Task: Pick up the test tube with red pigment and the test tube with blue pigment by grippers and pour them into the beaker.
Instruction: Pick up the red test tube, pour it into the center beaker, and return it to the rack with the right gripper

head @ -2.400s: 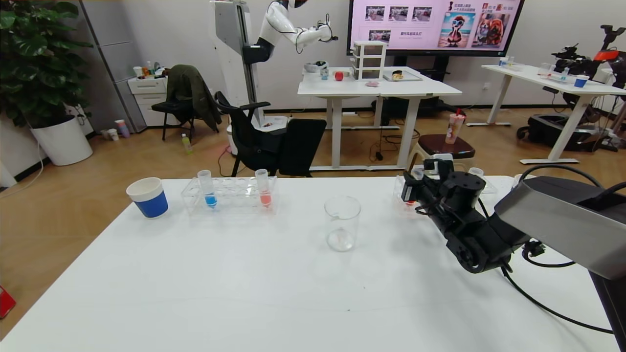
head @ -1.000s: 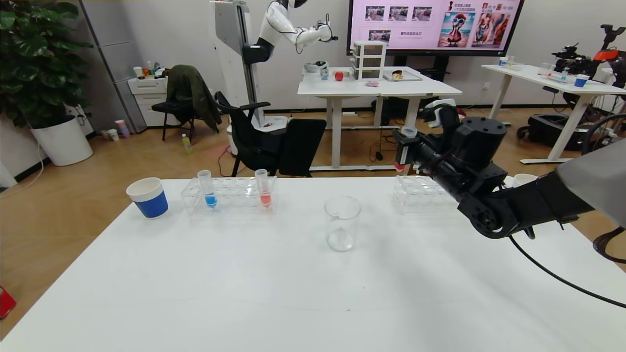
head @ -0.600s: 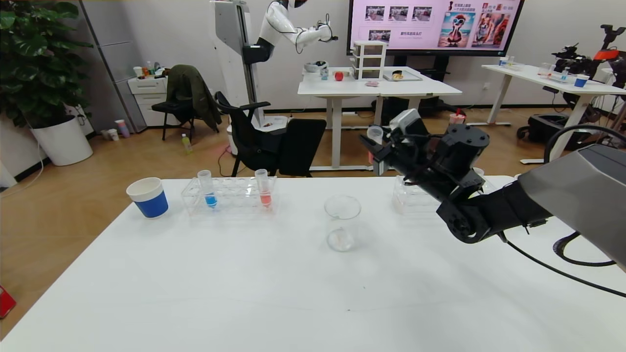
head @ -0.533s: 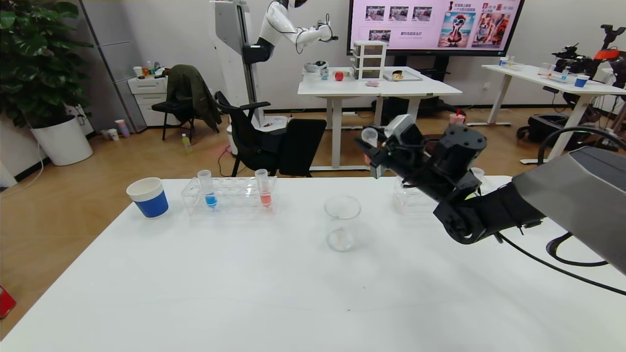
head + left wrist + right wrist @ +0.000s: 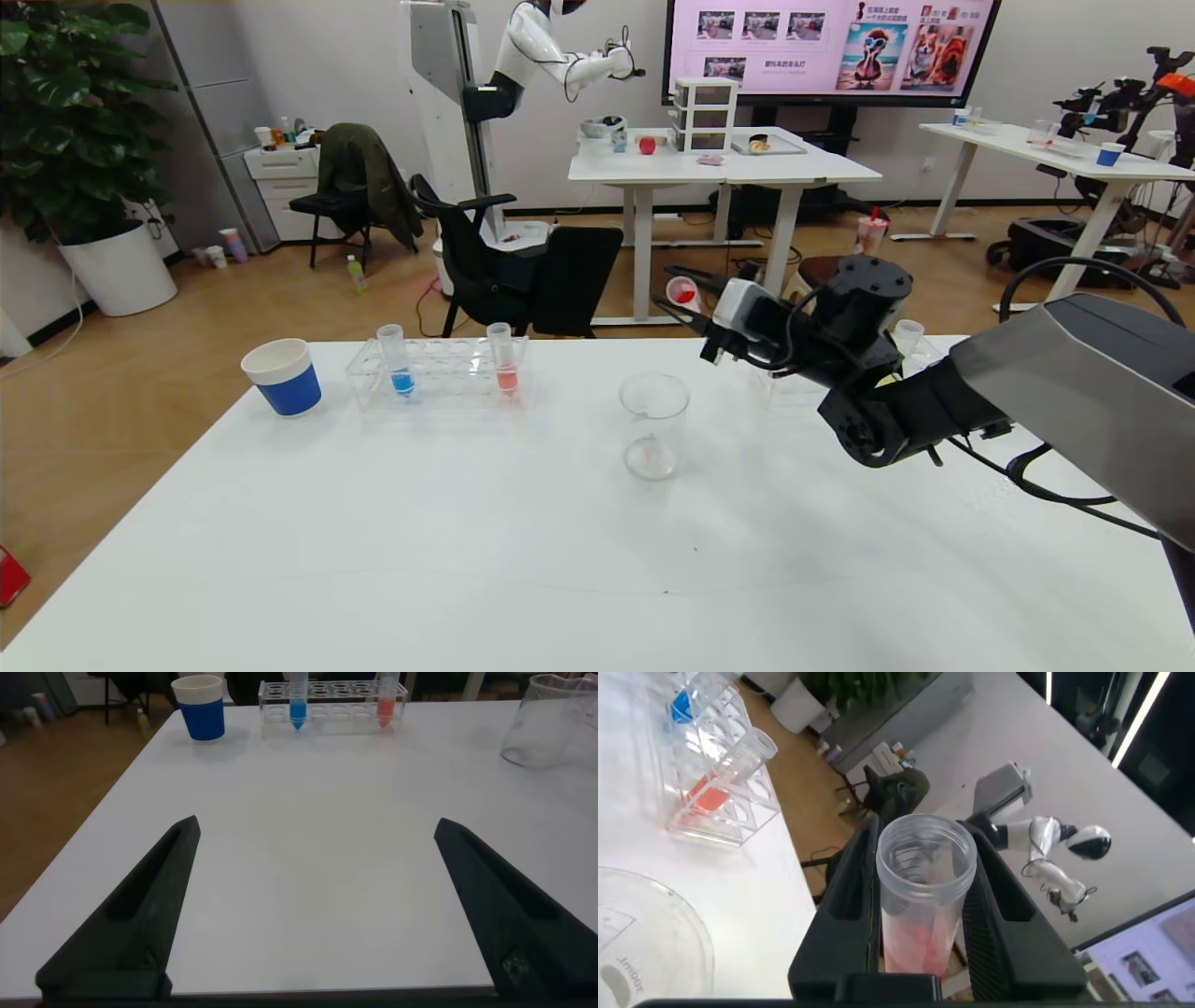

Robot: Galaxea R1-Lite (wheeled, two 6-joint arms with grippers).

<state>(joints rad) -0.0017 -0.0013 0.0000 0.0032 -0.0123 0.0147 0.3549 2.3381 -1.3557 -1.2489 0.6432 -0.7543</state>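
My right gripper (image 5: pixel 693 301) is shut on the test tube with red pigment (image 5: pixel 684 292), tilted almost level with its open mouth toward the left. It hangs above and slightly right of the clear beaker (image 5: pixel 653 425) on the table. In the right wrist view the tube (image 5: pixel 924 905) sits between the black fingers (image 5: pixel 848 896), with red liquid low inside and the beaker's rim (image 5: pixel 645 943) below. The test tube with blue pigment (image 5: pixel 399 362) stands in the left rack (image 5: pixel 439 373). My left gripper (image 5: pixel 316 826) is open and empty low over the near table, out of the head view.
A tube of paler salmon liquid (image 5: pixel 504 359) stands in the same left rack. A blue-banded paper cup (image 5: pixel 283 376) is at the far left. A second clear rack (image 5: pixel 789 387) sits behind my right arm, mostly hidden.
My right gripper lifted the red tube out of the right rack, carried it left toward the beaker, and tipped it from upright to nearly level.
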